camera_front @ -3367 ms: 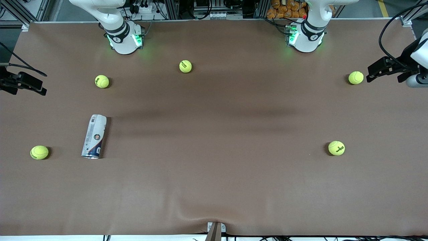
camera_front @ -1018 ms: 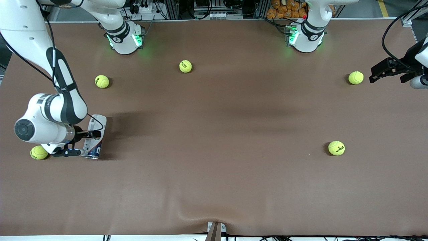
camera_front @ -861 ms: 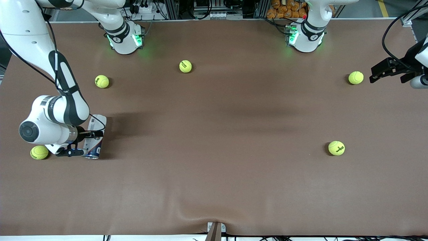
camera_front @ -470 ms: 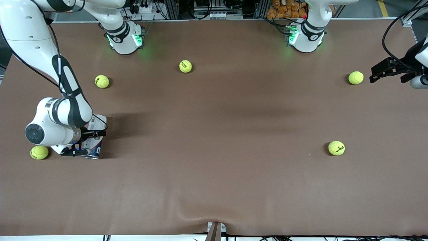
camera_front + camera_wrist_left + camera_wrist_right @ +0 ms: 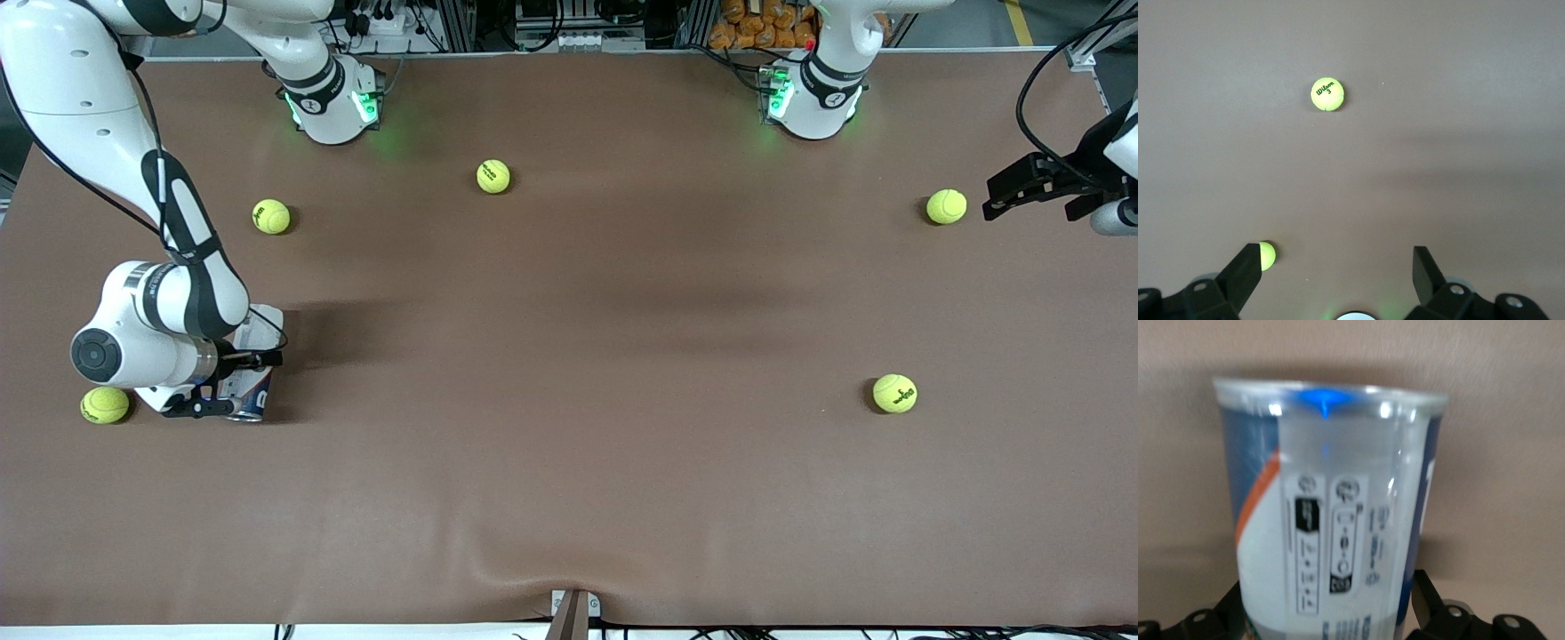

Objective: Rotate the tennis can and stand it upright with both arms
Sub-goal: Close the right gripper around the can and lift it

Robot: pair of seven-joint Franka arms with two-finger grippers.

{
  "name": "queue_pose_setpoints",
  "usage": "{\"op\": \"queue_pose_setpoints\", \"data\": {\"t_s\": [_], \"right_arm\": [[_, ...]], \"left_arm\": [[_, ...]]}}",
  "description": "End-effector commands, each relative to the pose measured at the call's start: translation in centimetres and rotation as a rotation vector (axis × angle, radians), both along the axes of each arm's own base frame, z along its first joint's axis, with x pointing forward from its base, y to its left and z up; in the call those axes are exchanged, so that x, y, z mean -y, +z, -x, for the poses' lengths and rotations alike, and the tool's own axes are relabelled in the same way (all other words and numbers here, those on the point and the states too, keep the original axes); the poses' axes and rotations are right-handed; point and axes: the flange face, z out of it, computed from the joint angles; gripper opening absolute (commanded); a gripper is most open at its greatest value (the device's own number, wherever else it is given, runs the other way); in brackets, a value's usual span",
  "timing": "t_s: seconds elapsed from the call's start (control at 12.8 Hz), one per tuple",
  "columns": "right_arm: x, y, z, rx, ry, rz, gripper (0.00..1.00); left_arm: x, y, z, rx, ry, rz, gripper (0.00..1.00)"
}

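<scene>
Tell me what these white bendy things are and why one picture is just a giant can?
They are two robot arms bolted to a brown table. Each ends in a two-finger pincher called a gripper. One picture looks down from a high camera; the other two come from small cameras on the arms' wrists.

The right gripper is down at the tennis can, which lies on its side. Its open fingers sit on either side of the can without squeezing it. That wrist camera is so close that the can fills the picture.

The left gripper waits, open, at the left arm's end of the table. Its camera sees a tennis ball. Five balls lie scattered around.
</scene>
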Motion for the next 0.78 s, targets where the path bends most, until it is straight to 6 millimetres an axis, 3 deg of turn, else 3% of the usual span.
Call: {"op": "queue_pose_setpoints", "data": {"t_s": [0.0, 0.55, 0.7], "right_arm": [[0.6, -0.8, 0.0, 0.013, 0.012, 0.003, 0.90], [0.5, 0.8, -1.2, 0.042, 0.102, -0.011, 0.88], [0.4, 0.8, -1.2, 0.042, 0.134, -0.018, 0.75]], "left_arm": [[-0.3, 0.4, -0.1, -0.004, -0.019, 0.008, 1.00], [-0.5, 0.4, -0.1, -0.004, -0.015, 0.009, 1.00], [-0.5, 0.4, -0.1, -0.004, -0.015, 0.011, 1.00]]}}
